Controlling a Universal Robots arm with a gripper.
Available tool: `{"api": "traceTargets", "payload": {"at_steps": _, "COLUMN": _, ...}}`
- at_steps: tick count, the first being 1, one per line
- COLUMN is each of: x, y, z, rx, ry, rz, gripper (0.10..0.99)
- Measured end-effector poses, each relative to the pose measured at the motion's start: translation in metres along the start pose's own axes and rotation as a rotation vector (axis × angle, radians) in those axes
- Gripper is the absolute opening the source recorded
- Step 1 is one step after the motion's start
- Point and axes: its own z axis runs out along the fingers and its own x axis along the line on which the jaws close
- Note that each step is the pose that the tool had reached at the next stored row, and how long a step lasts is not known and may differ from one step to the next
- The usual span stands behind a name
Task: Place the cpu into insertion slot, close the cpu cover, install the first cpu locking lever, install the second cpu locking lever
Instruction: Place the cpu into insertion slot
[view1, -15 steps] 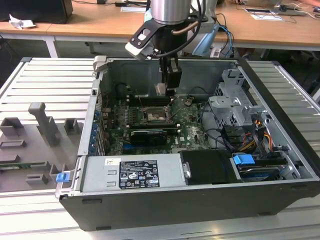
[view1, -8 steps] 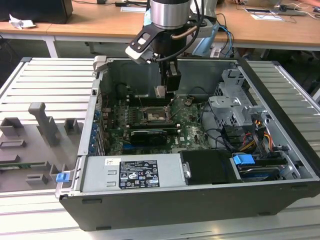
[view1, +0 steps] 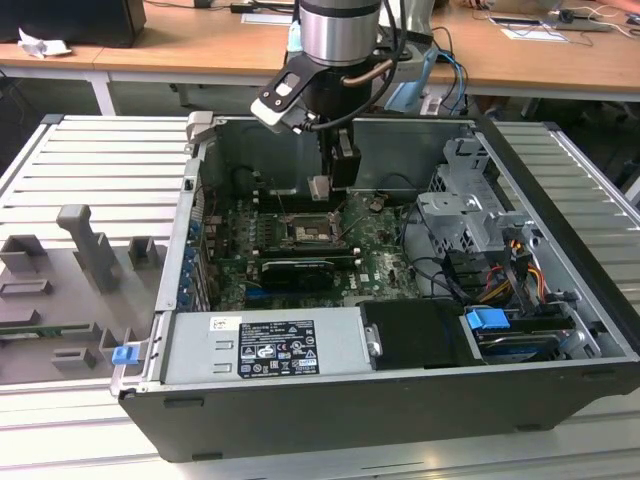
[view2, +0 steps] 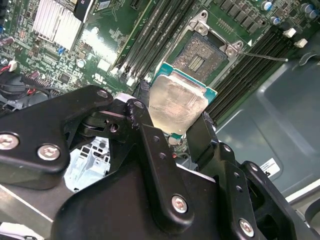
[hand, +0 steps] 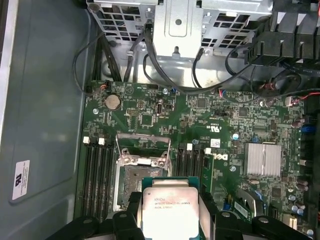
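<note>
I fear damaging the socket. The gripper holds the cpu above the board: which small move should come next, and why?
Probably slide the cpu until it is square over the insertion slot, not lower yet: the gripper is shut on it, and in both wrist views it appears offset from the slot.

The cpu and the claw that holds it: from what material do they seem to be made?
The cpu: top looks like dull pale-silver metal with faint smears and soft shine; its thin green rim looks like circuit-board laminate. The claw, shut on it: matte black with bright screw heads, plastic or coated metal, cannot tell which.
</note>
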Motion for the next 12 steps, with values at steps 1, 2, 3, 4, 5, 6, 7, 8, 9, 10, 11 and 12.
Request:
{"api": "traceTargets", "payload": {"at_steps": 1, "x": 0.0, "y": 0.0, "z": 0.0006, "rx": 0.0, "ry": 0.0001, "rz": 0.0, "gripper": 0.541}}
{"api": "traceTargets", "payload": {"at_steps": 2, "x": 0.0, "y": -0.0001, "z": 0.0009, "rx": 0.0, "ry": 0.0, "rz": 0.0, "gripper": 0.541}}
{"api": "traceTargets", "payload": {"at_steps": 3, "x": 0.0, "y": -0.0001, "z": 0.0009, "rx": 0.0, "ry": -0.0001, "rz": 0.0, "gripper": 0.541}}
{"api": "traceTargets", "payload": {"at_steps": 4, "x": 0.0, "y": -0.0001, "z": 0.0012, "rx": 0.0, "ry": 0.0, "rz": 0.0, "gripper": 0.541}}
{"api": "traceTargets", "payload": {"at_steps": 5, "x": 0.0, "y": -0.0001, "z": 0.0014, "rx": 0.0, "ry": 0.0004, "rz": 0.0, "gripper": 0.541}}
{"api": "traceTargets", "payload": {"at_steps": 6, "x": 0.0, "y": -0.0001, "z": 0.0022, "rx": 0.0, "ry": 0.001, "rz": 0.0, "gripper": 0.541}}
{"api": "traceTargets", "payload": {"at_steps": 7, "x": 0.0, "y": -0.0002, "z": 0.0034, "rx": 0.001, "ry": 0.0008, "rz": 0.0, "gripper": 0.541}}
{"api": "traceTargets", "payload": {"at_steps": 8, "x": -0.0001, "y": -0.0003, "z": 0.0046, "rx": 0.0, "ry": 0.0007, "rz": 0.001, "gripper": 0.541}}
{"api": "traceTargets", "payload": {"at_steps": 9, "x": 0.0002, "y": -0.0003, "z": 0.0063, "rx": 0.0, "ry": 0.0004, "rz": 0.004, "gripper": 0.541}}
{"api": "traceTargets", "payload": {"at_steps": 10, "x": 0.0002, "y": -0.0004, "z": 0.0081, "rx": 0.0, "ry": 0.0002, "rz": 0.008, "gripper": 0.541}}
{"api": "traceTargets", "payload": {"at_steps": 11, "x": 0.0002, "y": -0.0006, "z": 0.0099, "rx": 0.0, "ry": 0.0, "rz": 0.011, "gripper": 0.541}}
{"api": "traceTargets", "payload": {"at_steps": 12, "x": 0.0002, "y": -0.0009, "z": 0.0115, "rx": 0.0, "ry": -0.0001, "rz": 0.011, "gripper": 0.541}}
